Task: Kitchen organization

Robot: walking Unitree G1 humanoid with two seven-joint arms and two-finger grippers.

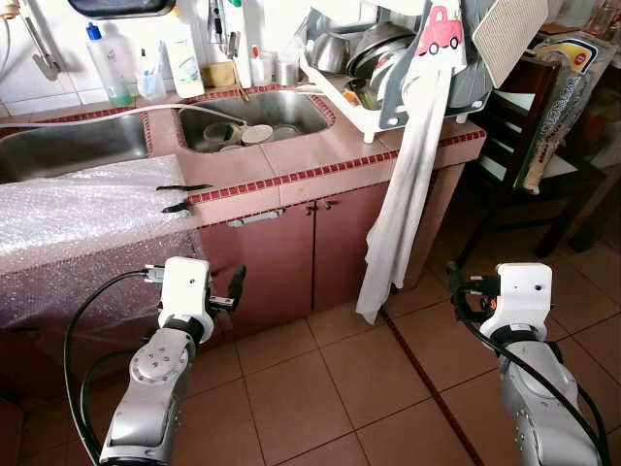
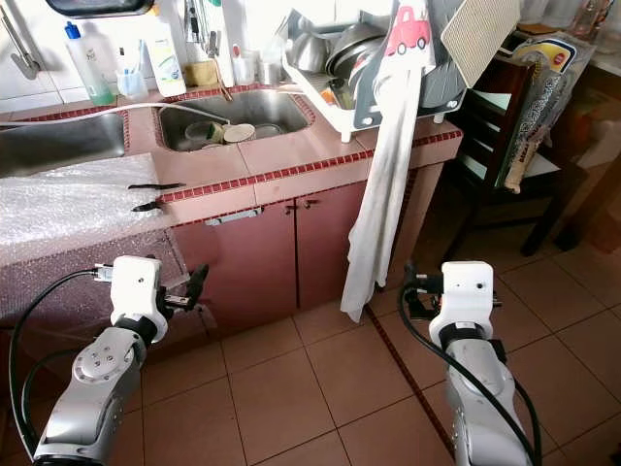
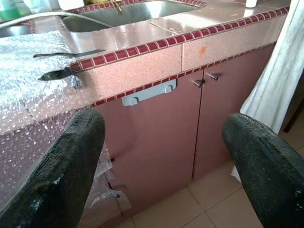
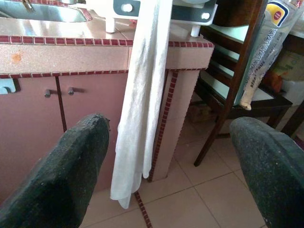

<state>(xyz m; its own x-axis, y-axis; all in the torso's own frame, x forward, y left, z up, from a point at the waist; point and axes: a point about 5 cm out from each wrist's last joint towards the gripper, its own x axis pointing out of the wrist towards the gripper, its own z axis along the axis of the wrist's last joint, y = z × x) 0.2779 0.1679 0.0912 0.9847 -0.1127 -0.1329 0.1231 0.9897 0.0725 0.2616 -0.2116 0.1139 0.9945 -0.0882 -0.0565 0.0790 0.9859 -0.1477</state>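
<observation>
Towel (image 1: pixel 403 194) top visible in front of dish rack (image 1: pixel 388 68)

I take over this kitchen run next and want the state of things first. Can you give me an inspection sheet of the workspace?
Surface: pink tiled counter, its left part under bubble wrap.
Job's things: dishes in the sink; loaded dish rack; two dark utensils at the counter edge.
Clutter: bottles and cups along the wall; white towel hanging down to the floor.
Grippers: left gripper and right gripper open, empty, facing the cabinet.
Cables: black cables along both arms.
Surroundings: dark wooden chair at right, tiled floor.
</observation>
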